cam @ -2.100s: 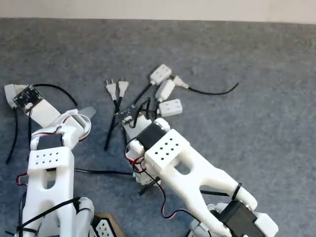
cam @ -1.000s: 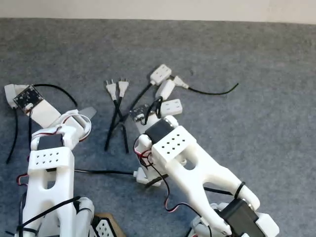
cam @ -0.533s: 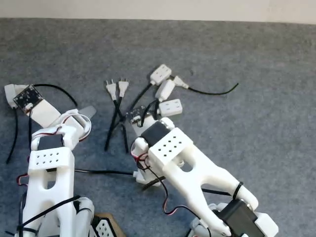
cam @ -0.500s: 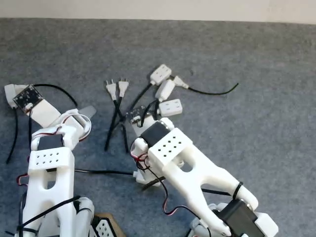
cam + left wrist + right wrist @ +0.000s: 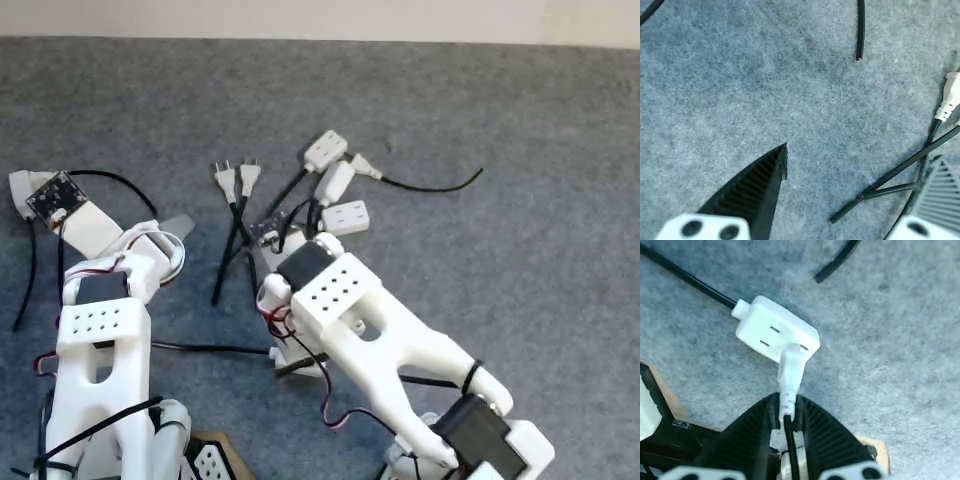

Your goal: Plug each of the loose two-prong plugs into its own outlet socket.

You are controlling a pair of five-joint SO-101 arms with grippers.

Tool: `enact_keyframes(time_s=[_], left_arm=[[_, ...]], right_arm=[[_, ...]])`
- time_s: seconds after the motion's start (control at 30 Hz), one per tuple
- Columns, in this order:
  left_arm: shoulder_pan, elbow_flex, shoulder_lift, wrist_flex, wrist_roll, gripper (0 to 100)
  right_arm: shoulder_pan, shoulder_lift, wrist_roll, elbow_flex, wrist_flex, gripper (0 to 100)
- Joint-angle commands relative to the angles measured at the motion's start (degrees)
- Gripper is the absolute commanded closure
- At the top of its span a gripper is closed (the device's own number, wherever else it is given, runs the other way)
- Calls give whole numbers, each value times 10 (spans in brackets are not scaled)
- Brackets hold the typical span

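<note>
**Right gripper** [image 5: 787, 401]: fingers clamped on a white held plug [image 5: 790, 371], whose cord runs back between them. The plug's nose meets the face of a white socket [image 5: 767, 327] at its end slots. The prongs are hidden, so depth of seating cannot be told. The socket lies flat on the grey mat [image 5: 890, 340], and a black cord [image 5: 685, 275] leaves its other end.

**Left gripper** [image 5: 862, 155]: fingers wide apart, over the mat. Near one finger lie crossed cords [image 5: 900, 172] and a white loose plug [image 5: 950, 95]. A cut cord end [image 5: 859, 35] lies well apart.

**High view, between the arms:** a pair of plugs [image 5: 224, 181] lies side by side, prongs pointing away from the arms. Their black cords trail back between the arms.

**High view, beyond the right arm:** three white sockets lie close together.
- Far socket [image 5: 325, 150].
- Middle socket [image 5: 335, 182].
- Near socket [image 5: 347, 217], just beside the arm's wrist.

A side plug [image 5: 363, 165] lies just beside the far and middle sockets. Its curved cord [image 5: 440, 187] runs off across the mat.
</note>
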Motion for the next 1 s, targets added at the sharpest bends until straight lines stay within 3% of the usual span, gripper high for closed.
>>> enact_keyframes(time_s=[0.0,0.2,0.63,0.8,0.9,0.97], left_arm=[[0,-1,0,-9,0,585],[0,-1,0,-9,0,585],[0,-1,0,-8,0,585],[1,-8,0,-4,-10,585],[20,-45,0,65,-40,585],[36,-71,0,112,-44,585]], right_arm=[[34,37,-6,-15,7,994],[132,37,-14,-11,9,994],[135,23,-7,-14,9,994],[138,-131,47,-11,-35,994],[137,-257,118,-7,-51,994],[138,-306,113,11,-45,994]])
